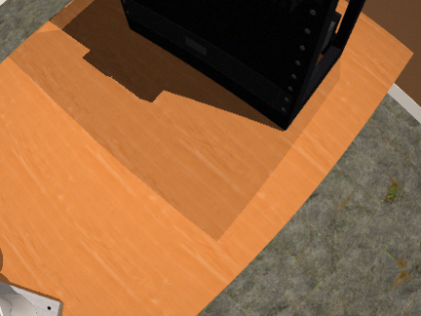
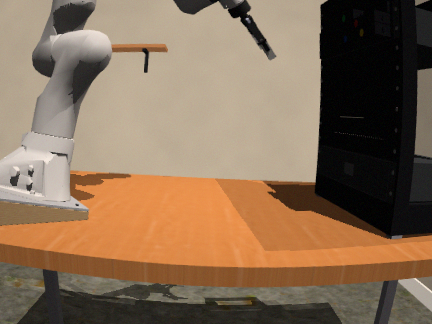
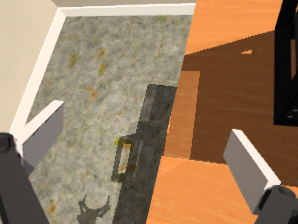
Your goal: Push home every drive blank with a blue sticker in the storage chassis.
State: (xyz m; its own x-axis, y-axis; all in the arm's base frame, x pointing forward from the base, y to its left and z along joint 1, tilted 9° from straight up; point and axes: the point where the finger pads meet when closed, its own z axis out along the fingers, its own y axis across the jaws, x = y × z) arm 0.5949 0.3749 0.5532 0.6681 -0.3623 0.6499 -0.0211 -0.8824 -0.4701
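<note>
The black rack (image 1: 234, 44) (image 2: 370, 125) stands on the right end of the wooden table (image 1: 97, 195) (image 2: 165, 215) (image 3: 225, 25). In the exterior view, small round stickers show near the top of its front: a green sticker (image 2: 343, 18), a red sticker (image 2: 356, 23), a blue sticker (image 2: 345, 38) and a yellow sticker (image 2: 361, 32). The blanks themselves are too dark to make out. My gripper (image 2: 269, 53) (image 3: 147, 130) is open and empty. It hangs high in the air, left of the rack's upper front and well apart from it. In the wrist view only a rack post (image 3: 284, 65) shows at the right edge.
The arm's base (image 2: 40, 185) (image 1: 24, 302) sits at the table's left end. A small wall shelf (image 2: 140, 48) hangs behind the arm. The wrist view looks past the table's curved edge onto the grey floor (image 3: 90, 75).
</note>
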